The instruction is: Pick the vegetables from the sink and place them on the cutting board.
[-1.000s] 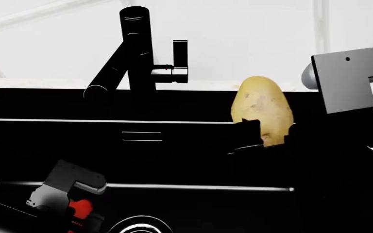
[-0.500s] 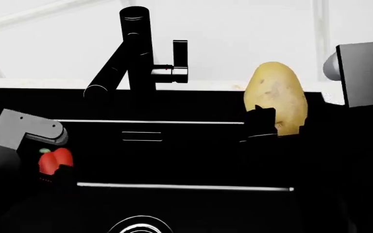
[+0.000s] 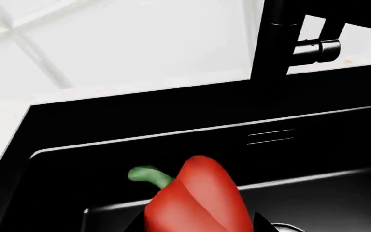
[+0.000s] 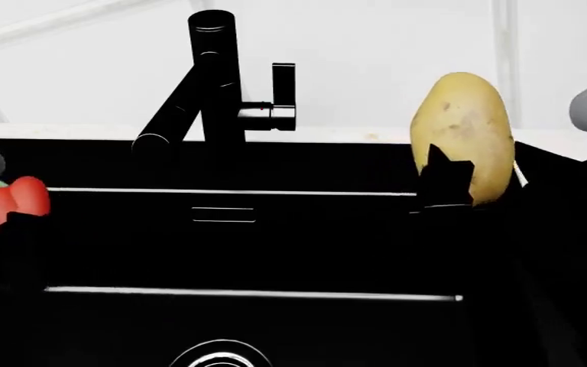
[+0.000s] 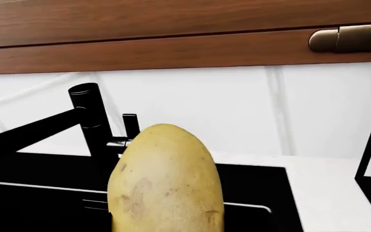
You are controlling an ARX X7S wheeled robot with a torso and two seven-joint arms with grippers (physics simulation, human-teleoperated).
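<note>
In the head view the red bell pepper (image 4: 13,200) hangs at the far left above the black sink (image 4: 273,293), with my left gripper (image 4: 13,220) shut on it. The left wrist view shows the pepper (image 3: 195,200) and its green stem (image 3: 148,176) between two dark fingertips (image 3: 260,223). On the right, the speckled potato (image 4: 464,138) stands upright, raised over the sink's right side, and my right gripper (image 4: 472,191) is shut on its lower half. The potato (image 5: 166,181) is in the lower middle of the right wrist view. The cutting board is out of view.
A black faucet (image 4: 212,76) stands behind the basin, and a chrome drain ring (image 4: 220,355) shows at the sink floor. White wall tiles lie behind. A wooden cabinet front with a metal handle (image 5: 349,38) is above a white counter (image 5: 327,183) to the right.
Both arms have risen. The pepper went from low in the basin up and to the left. The potato moved up and to the right.
</note>
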